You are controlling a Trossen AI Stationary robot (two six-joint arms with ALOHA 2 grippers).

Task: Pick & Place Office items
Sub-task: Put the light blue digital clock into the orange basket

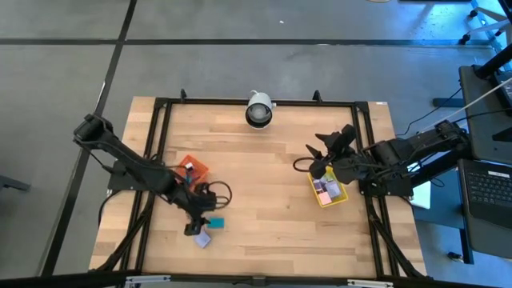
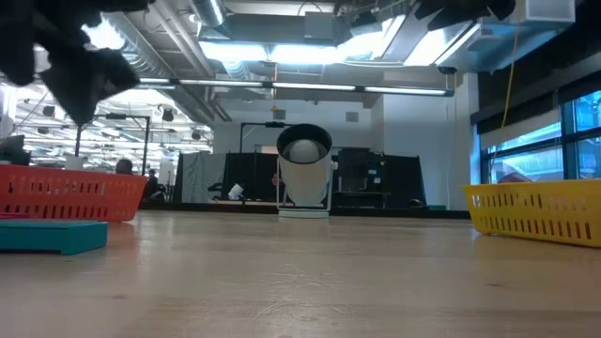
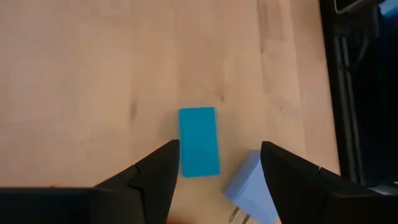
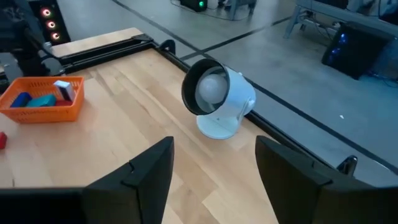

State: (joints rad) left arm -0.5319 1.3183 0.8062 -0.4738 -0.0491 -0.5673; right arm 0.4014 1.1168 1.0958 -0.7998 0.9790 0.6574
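My left gripper [image 1: 194, 226] hangs open above the table's near left part. Seen through the left wrist view, its fingers [image 3: 221, 158] stand over a flat teal block [image 3: 199, 142] and a lavender block [image 3: 252, 186], both lying flat on the wood. The same teal block [image 1: 216, 223] and lavender block [image 1: 202, 238] show from above. An orange tray [image 1: 192, 170] holds a few items; a yellow tray [image 1: 328, 190] holds more. My right gripper [image 1: 314, 158] is open and raised by the yellow tray's far end.
A white lamp stands at the table's far edge. A black frame rail [image 1: 160, 144] borders the wood. The right wrist view shows the orange tray [image 4: 43, 98] with blue, teal and white-labelled items, and a red block [image 4: 2, 140] beside it. Bare wood lies mid-table.
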